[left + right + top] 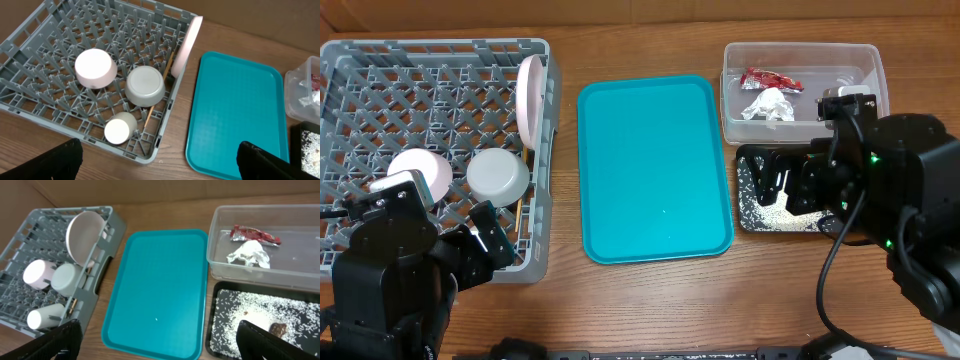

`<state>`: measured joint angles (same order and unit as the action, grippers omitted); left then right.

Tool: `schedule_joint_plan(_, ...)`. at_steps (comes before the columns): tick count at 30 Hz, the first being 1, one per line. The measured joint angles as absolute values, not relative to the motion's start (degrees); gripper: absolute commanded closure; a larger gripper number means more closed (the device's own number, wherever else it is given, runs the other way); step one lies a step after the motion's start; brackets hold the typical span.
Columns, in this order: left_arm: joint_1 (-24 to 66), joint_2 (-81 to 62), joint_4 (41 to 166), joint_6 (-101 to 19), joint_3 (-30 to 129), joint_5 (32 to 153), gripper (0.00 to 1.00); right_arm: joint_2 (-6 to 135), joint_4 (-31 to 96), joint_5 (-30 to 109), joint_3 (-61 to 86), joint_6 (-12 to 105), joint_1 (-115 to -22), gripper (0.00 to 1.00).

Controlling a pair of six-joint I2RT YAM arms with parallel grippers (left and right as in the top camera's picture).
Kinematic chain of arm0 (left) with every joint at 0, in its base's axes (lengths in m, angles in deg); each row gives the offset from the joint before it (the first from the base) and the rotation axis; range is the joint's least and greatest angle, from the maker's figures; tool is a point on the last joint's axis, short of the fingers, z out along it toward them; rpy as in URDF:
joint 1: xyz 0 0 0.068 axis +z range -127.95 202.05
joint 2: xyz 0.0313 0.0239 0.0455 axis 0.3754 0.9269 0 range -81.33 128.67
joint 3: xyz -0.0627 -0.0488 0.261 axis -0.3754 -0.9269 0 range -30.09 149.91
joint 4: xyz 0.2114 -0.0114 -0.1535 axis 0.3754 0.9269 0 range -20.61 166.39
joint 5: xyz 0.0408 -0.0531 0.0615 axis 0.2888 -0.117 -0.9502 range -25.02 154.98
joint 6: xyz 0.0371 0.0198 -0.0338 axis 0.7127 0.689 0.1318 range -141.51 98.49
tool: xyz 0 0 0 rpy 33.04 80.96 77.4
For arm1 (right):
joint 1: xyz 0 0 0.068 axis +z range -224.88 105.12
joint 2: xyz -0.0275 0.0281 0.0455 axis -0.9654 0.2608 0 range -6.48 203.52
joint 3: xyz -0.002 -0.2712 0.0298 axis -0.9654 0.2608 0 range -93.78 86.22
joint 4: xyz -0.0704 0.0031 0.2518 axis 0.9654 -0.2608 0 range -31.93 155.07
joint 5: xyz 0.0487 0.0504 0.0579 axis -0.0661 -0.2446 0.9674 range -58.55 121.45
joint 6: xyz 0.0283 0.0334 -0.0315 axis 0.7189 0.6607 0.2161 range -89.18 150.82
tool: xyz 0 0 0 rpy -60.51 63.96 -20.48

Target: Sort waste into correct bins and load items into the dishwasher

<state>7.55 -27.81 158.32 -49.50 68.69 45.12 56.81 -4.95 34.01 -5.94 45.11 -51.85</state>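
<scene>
Flagging risks; by the look of it the sort is done. Left jaws are spread wide and empty, over the lower right corner of the dish rack [60,125].

- **Small white cup [120,131]:** nearest, seems to lie on its side, so a knock could roll it.
- **Chopsticks [150,112]:** slanted beside the off-white bowl [145,86] and could slip through the lattice.
- **White bowl [95,67]:** sits behind, looks fine.
- **Plate [186,47]:** upper right, on edge against the rack wall. A bumped rack could tip it onto the surface [250,35].

Right jaws are also wide and empty, over the black tray [216,320] holding rice [250,315] and the brown lump [278,329]. Clipping its rim scatters grains.

Farther up, the wrapper [255,234] and paper wad [249,255] lie in the clear tub [250,275], low risk.
</scene>
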Motion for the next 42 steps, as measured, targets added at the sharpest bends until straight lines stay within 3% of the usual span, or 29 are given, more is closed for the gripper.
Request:
schedule_joint_plan(10, 7.55, -27.74, 158.27, -49.5, 68.69, 45.12, 0.0, 58.84, -10.35, 32.68, -5.94, 44.78, -51.85, 0.0)
schedule_joint_plan(21, 7.55, -27.55, 158.19, -49.52, 68.69, 45.12, 0.0, 49.23, -3.9, 27.44, -5.94, 38.0, -52.12, 0.0)
schedule_joint_plan(26, 7.55, -27.55, 158.19, -49.52, 68.69, 45.12, 0.0, 42.08, 2.92, 26.71, -4.85, 31.73, -57.8, 0.0)
schedule_joint_plan(32, 7.55, -27.55, 158.17, -49.52, 68.69, 45.15, 0.0, 38.82, 13.96, 26.5, 4.62, 28.89, -63.9, 0.0)
schedule_joint_plan(42, 7.55, -27.53, 158.19, -49.63, 68.69, 45.34, 0.0, 27.44, 32.12, 26.52, 30.82, 27.75, -64.71, 0.0)
